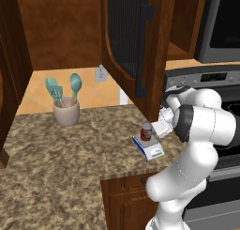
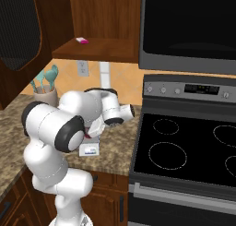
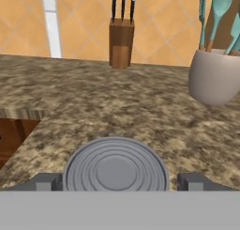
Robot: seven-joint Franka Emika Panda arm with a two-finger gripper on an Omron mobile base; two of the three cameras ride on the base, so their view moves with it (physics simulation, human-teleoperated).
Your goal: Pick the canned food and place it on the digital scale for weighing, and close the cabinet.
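Presently, in the left base view, the canned food (image 1: 146,131) is seen standing upright on the digital scale (image 1: 148,148) at centre right of the frame, near the counter's (image 1: 56,149) front edge. The gripper (image 1: 159,126) is located just beside the can, on its right. The cabinet (image 1: 127,41) door is shown swung open in the upper centre, directly above the scale.

In the right base view, the scale (image 2: 90,149) is partly hidden behind the arm at centre left; only a red part of the can can be made out there.

In the hand view, the can's (image 3: 116,166) ribbed metal top is seen at bottom centre, between the two fingertips (image 3: 47,182). Clear gaps are visible on both sides, so the jaws are judged to be spread wide, with nothing gripped. The can's long axis is vertical. A straight withdrawal appears required before the door above is addressed.
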